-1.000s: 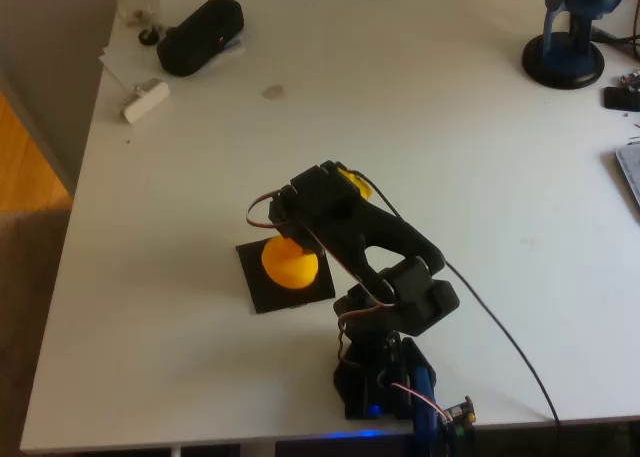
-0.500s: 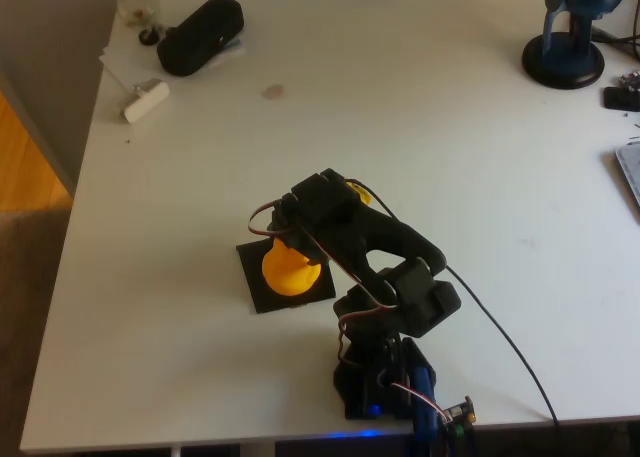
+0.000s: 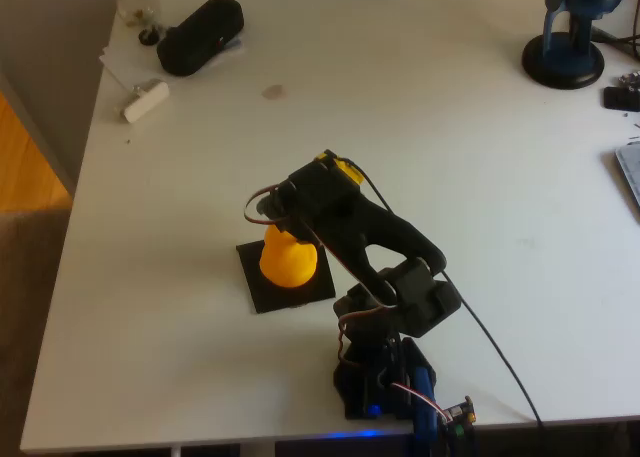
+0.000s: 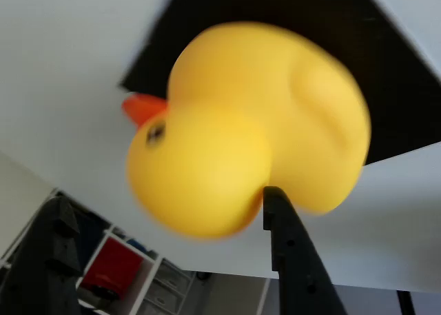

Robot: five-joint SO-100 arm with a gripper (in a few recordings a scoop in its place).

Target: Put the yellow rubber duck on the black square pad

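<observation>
Duck [image 3: 288, 259] on pad [image 3: 262, 291], near the table's [image 3: 480, 157] front edge.
Pincer [image 4: 165, 215] spread, fingers either side of the duck's head; right finger [image 4: 289, 249] touching its neck, left apart.

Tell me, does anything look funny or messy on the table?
Nothing is spilled or broken. The yellow rubber duck sits over the black square pad, close to the gripper. One small thing: a faint brownish spot marks the white table near the black oblong case; it looks like a stain.
</observation>
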